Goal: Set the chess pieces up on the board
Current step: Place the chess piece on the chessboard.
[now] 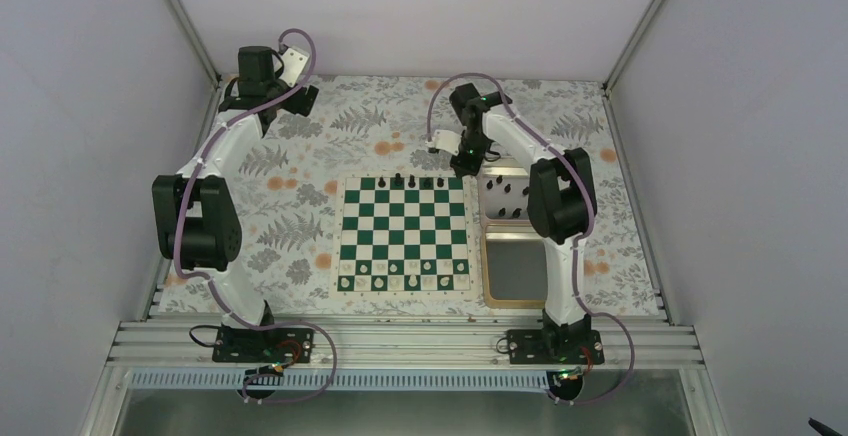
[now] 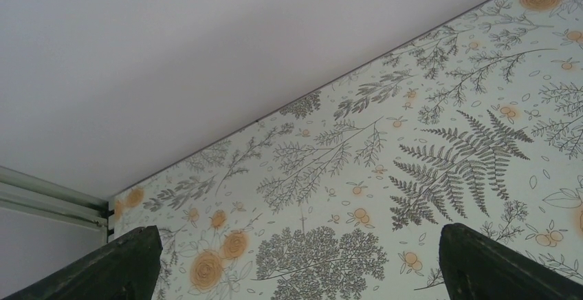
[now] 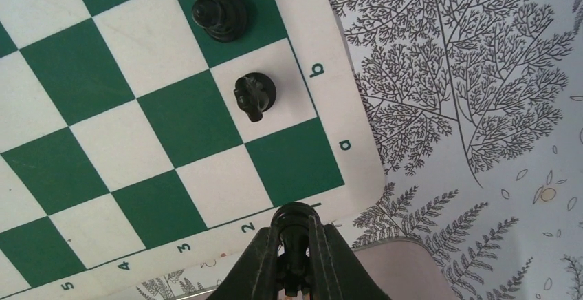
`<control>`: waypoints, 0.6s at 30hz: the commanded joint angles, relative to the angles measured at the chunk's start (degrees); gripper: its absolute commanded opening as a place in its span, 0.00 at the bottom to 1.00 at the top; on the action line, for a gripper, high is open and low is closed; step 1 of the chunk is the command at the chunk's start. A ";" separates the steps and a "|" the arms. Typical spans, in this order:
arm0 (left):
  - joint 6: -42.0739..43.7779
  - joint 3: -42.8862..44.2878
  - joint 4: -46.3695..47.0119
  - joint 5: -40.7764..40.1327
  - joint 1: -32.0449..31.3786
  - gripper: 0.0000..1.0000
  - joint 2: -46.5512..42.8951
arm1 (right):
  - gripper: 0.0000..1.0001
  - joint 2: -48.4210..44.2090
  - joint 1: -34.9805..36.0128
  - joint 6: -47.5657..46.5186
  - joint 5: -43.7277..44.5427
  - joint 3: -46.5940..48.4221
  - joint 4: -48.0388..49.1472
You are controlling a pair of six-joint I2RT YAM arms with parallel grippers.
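Observation:
The green and white board [image 1: 403, 299] lies mid-table. Several black chess pieces [image 1: 412, 183] stand along its far row, and small white pieces line its near row. My right gripper [image 1: 466, 163] hovers at the board's far right corner, shut on a black chess piece [image 3: 294, 215]. In the right wrist view the gripper [image 3: 295, 245] is over the board's cream border [image 3: 323, 107] by the corner square. Two black pieces [image 3: 220, 16] [image 3: 254, 95] stand on nearby squares. My left gripper [image 1: 303, 97] is open and empty over the far left tablecloth, also in the left wrist view [image 2: 299, 265].
A silver tin [image 1: 490, 199] holding more black pieces sits right of the board, partly hidden by my right arm. A second tin [image 1: 515, 271] lies nearer, beside the board's right edge. Grey walls enclose the flowered tablecloth.

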 commanded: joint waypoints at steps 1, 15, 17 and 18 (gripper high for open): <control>0.53 -0.71 1.29 0.61 0.06 1.00 -2.10 | 0.11 0.59 0.55 -0.55 -2.41 -0.80 1.26; 0.66 -1.26 1.44 1.06 0.07 1.00 -2.09 | 0.11 4.21 0.73 -0.98 -3.51 -0.83 1.84; 0.64 -1.24 1.52 1.11 0.07 1.00 -2.00 | 0.11 4.46 0.73 -0.99 -3.47 -0.77 1.99; 0.61 -1.30 1.56 1.14 0.06 1.00 -1.95 | 0.11 4.59 0.73 -0.98 -3.53 -0.71 2.02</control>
